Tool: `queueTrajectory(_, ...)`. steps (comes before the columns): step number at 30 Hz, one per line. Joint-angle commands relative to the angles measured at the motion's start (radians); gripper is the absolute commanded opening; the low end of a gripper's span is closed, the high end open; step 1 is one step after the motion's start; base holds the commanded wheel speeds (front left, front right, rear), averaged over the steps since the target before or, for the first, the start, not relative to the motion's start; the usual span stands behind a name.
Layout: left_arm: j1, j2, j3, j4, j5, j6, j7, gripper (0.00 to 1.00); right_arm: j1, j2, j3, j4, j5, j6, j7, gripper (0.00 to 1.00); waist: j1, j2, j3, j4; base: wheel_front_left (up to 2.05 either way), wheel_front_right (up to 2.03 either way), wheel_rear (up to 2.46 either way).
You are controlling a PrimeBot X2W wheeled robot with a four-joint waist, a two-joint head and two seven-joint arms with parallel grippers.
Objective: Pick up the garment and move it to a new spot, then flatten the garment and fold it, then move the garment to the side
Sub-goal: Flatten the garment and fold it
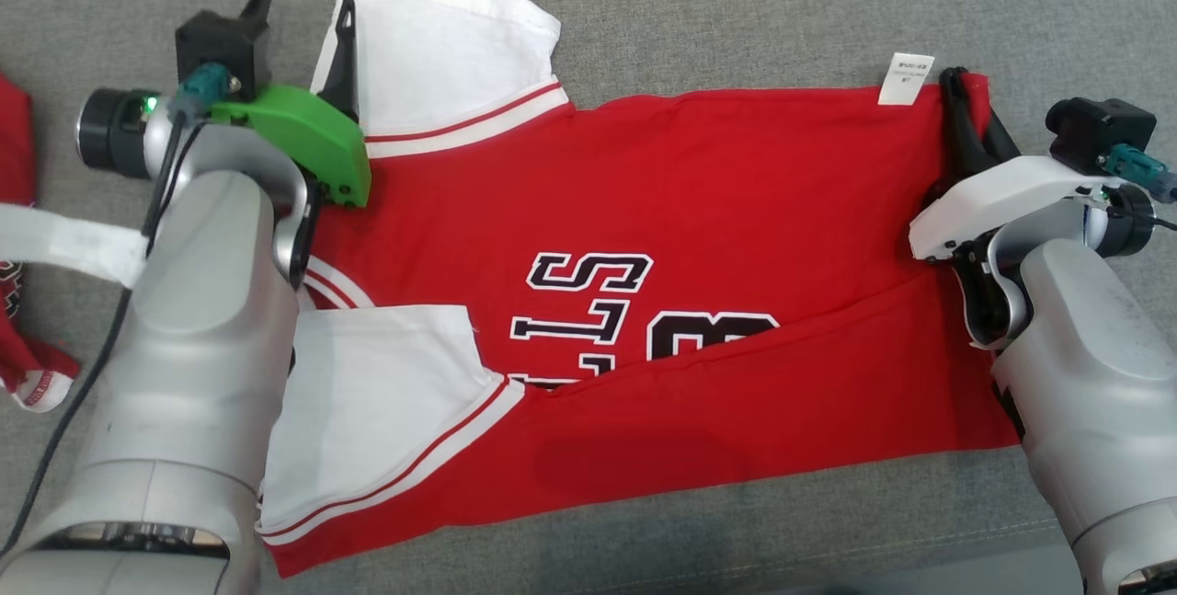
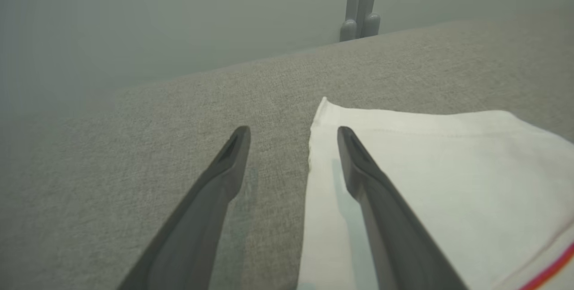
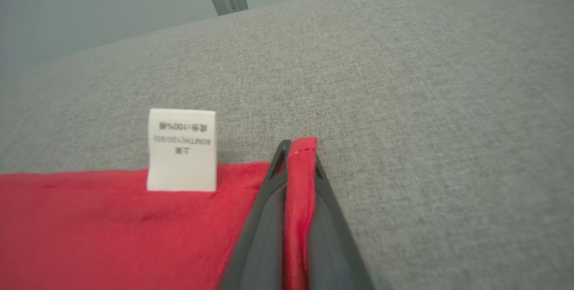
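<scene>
The garment (image 1: 680, 209), a red jersey with white sleeves and black lettering, lies spread sideways on the grey cloth surface, its near long edge folded over the print. My right gripper (image 1: 965, 89) is shut on the garment's far right hem corner (image 3: 300, 178), beside the small white tag (image 3: 181, 149). My left gripper (image 1: 299, 11) is open at the far white sleeve (image 2: 439, 169): one finger lies over the sleeve's edge, the other over bare surface, nothing between them.
The grey upholstered surface (image 1: 736, 16) extends on all sides, with a seam near its front edge. Another red and white piece of cloth (image 1: 28, 365) lies at the left edge. A grey post (image 2: 361, 3) stands behind the surface.
</scene>
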Motion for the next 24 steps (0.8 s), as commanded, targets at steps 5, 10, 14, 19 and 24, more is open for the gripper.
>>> queueTrajectory(5,-0.101,0.009,-0.018,0.079,-0.025,-0.022,0.061,1.00,0.012,0.011,0.033,0.002,0.019,0.000,0.004,0.00,0.0000,0.0000,0.036,-0.033,0.00,0.00,0.00)
queueTrajectory(10,-0.168,0.020,-0.036,0.152,-0.053,-0.032,0.117,1.00,0.017,0.017,0.053,-0.004,0.034,-0.001,0.007,0.00,0.0000,0.0000,0.043,-0.051,0.00,0.00,0.00)
queueTrajectory(14,-0.197,0.020,-0.050,0.200,-0.078,-0.034,0.163,1.00,0.025,0.021,0.064,-0.007,0.045,-0.001,0.007,0.00,0.0000,0.0000,0.045,-0.062,0.00,0.00,0.00)
queueTrajectory(19,-0.209,0.017,-0.075,0.225,-0.123,-0.034,0.187,0.82,0.022,0.023,0.078,-0.007,0.057,-0.001,0.007,0.00,0.0000,0.0000,0.048,-0.070,0.00,0.00,0.00)
queueTrajectory(24,-0.201,0.013,-0.113,0.222,-0.161,-0.033,0.163,0.00,0.022,0.016,0.078,-0.010,0.063,-0.001,0.007,0.00,0.0000,0.0000,0.046,-0.063,0.00,0.00,0.00)
